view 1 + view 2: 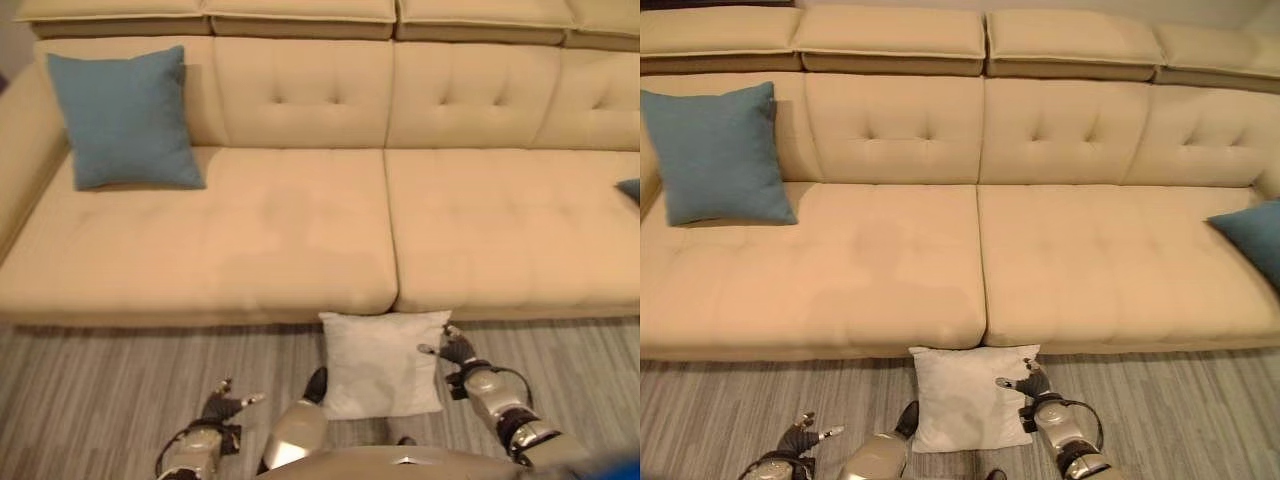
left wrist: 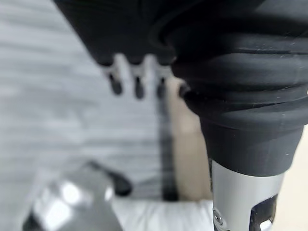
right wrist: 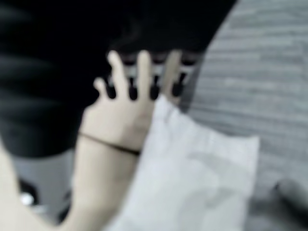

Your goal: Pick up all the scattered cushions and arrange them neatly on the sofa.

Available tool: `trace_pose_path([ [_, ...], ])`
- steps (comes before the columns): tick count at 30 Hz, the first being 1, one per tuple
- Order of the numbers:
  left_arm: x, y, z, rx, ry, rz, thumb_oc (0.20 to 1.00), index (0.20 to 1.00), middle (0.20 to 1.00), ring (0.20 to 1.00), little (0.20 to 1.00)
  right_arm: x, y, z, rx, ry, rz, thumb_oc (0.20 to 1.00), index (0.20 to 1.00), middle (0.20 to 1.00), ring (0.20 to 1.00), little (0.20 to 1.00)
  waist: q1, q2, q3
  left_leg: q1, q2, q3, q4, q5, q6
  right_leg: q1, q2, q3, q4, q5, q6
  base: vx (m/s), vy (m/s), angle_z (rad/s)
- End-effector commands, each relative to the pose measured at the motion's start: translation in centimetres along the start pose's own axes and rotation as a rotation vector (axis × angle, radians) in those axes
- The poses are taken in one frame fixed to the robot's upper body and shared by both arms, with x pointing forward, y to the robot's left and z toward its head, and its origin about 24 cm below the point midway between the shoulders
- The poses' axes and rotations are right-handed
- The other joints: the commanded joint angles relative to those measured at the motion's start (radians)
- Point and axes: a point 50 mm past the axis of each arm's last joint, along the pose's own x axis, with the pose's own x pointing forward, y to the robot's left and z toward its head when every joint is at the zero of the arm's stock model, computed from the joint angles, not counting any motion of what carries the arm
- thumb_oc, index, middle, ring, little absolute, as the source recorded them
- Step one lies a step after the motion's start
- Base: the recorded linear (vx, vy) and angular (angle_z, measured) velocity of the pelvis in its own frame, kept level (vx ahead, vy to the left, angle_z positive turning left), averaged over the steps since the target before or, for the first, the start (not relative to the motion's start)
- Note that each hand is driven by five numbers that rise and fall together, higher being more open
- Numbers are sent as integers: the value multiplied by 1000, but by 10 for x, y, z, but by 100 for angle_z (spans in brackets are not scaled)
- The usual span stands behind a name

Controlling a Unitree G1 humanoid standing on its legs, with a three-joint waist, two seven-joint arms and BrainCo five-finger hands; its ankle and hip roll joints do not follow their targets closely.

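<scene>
The right eye view shows a second blue cushion (image 1: 1252, 240) at the right end of the sofa (image 1: 970, 270); the left eye view catches barely its corner. Another blue cushion (image 1: 125, 120) leans in the sofa's left back corner. A white cushion (image 1: 383, 362) lies on the striped floor (image 1: 120, 390) against the sofa's front edge. The right hand (image 1: 455, 350) hangs above its right edge with relaxed, spread fingers, gripping nothing. The left hand (image 1: 222, 405) hangs over the floor, fingers loose, empty. The right wrist view shows the robot's own dark foot beside the white cushion.
</scene>
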Motion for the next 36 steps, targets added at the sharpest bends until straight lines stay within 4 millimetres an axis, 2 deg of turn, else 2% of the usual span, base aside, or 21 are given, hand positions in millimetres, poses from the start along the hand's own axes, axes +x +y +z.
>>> trace_pose_path([
  [1, 8, -1, 31, -20, -100, -2, 1000, 1000, 1000, 1000, 1000, 6, -22, 23, 11, -87, -70, 1000, 1000, 1000, 1000, 1000, -54, -57, 1, 113, -25, 167, -43, -83, -3, 17, -103, -100, -10, 32, 88, -164, -139, 47],
  [2, 8, -1, 31, -20, -99, -2, 1000, 1000, 1000, 1000, 1000, 6, -22, 23, 11, -87, -70, 1000, 1000, 1000, 1000, 1000, -54, -56, 2, 114, -24, 167, -43, -83, -3, 19, -103, -100, -10, 31, 88, -75, -75, 35],
  [4, 8, -9, 34, -11, -114, -31, 1000, 1000, 1000, 1000, 1000, 4, -25, 17, 8, -69, -76, 1000, 1000, 1000, 1000, 1000, -73, -62, -9, 163, -17, 206, 8, -131, 8, 10, -115, -136, -22, 43, 81, -96, -54, 47],
  [5, 7, -15, 36, -11, -125, -49, 1000, 1000, 1000, 1000, 1000, 4, -26, 12, 13, -54, -77, 1000, 1000, 1000, 1000, 1000, -94, -57, -24, 223, -2, 235, 49, -166, 4, 0, -122, -165, -19, 50, 74, -101, -36, 53],
  [7, 6, -22, 35, 4, -125, -75, 1000, 1000, 1000, 1000, 1000, 1, -25, 1, 23, -13, -74, 1000, 1000, 1000, 1000, 1000, -128, -34, -42, 294, 5, 276, 31, -185, -1, 3, -131, -200, -5, 57, 77, -21, 11, 69],
  [9, 6, -23, 33, 7, -123, -80, 1000, 1000, 1000, 1000, 1000, 1, -25, -1, 22, -9, -71, 1000, 1000, 1000, 1000, 1000, -128, -28, -43, 299, -3, 278, 12, -199, 3, 7, -132, -208, 2, 56, 79, 0, 18, 69],
  [13, 6, -22, 34, 27, -126, -81, 1000, 1000, 1000, 1000, 1000, 0, -21, -5, 30, 4, -65, 1000, 1000, 1000, 1000, 1000, -125, -26, -44, 319, -30, 234, -27, -212, 12, 21, -141, -206, 8, 69, 82, -4, 51, 29],
  [14, 5, -21, 33, 39, -121, -82, 1000, 1000, 1000, 1000, 1000, -1, -18, -7, 23, 13, -57, 1000, 1000, 1000, 1000, 1000, -124, -26, -45, 327, -42, 216, -39, -228, 26, 25, -150, -200, 12, 78, 87, -26, 72, 12],
  [17, 5, -17, 31, 35, -114, -74, 1000, 1000, 1000, 1000, 1000, -2, -15, -8, 22, 18, -48, 1000, 1000, 1000, 1000, 1000, -122, -26, -43, 330, -54, 205, -46, -233, 36, 23, -158, -190, 19, 82, 91, -32, 66, 11],
  [20, 5, -7, 28, 6, -106, -42, 1000, 1000, 1000, 1000, 1000, -1, -10, -6, 26, 11, -36, 1000, 1000, 1000, 1000, 1000, -111, -31, -34, 329, -75, 205, -46, -246, 58, 7, -179, -168, 39, 92, 103, -44, 67, -2],
  [26, 5, 3, 37, -21, -148, -12, 1000, 1000, 1000, 1000, 1000, 0, -7, 4, 15, -30, -23, 1000, 1000, 1000, 1000, 1000, -97, -41, -19, 326, -84, 226, -41, -250, 70, -9, -195, -151, 45, 112, 118, -30, 6, -12],
  [30, 5, 7, 43, -40, -174, 4, 1000, 1000, 1000, 1000, 1000, 1, -7, 13, 14, -61, -19, 1000, 1000, 1000, 1000, 1000, -92, -45, -11, 327, -73, 240, -43, -246, 65, -8, -188, -148, 43, 109, 117, 22, -66, -11],
  [36, 5, 10, 64, -83, -257, 12, 1000, 1000, 1000, 1000, 1000, 3, -15, 29, 15, -131, -41, 1000, 1000, 1000, 1000, 1000, -102, -51, 18, 294, -27, 242, -2, -238, 30, -13, -154, -151, 30, 83, 98, 36, -128, -2],
])
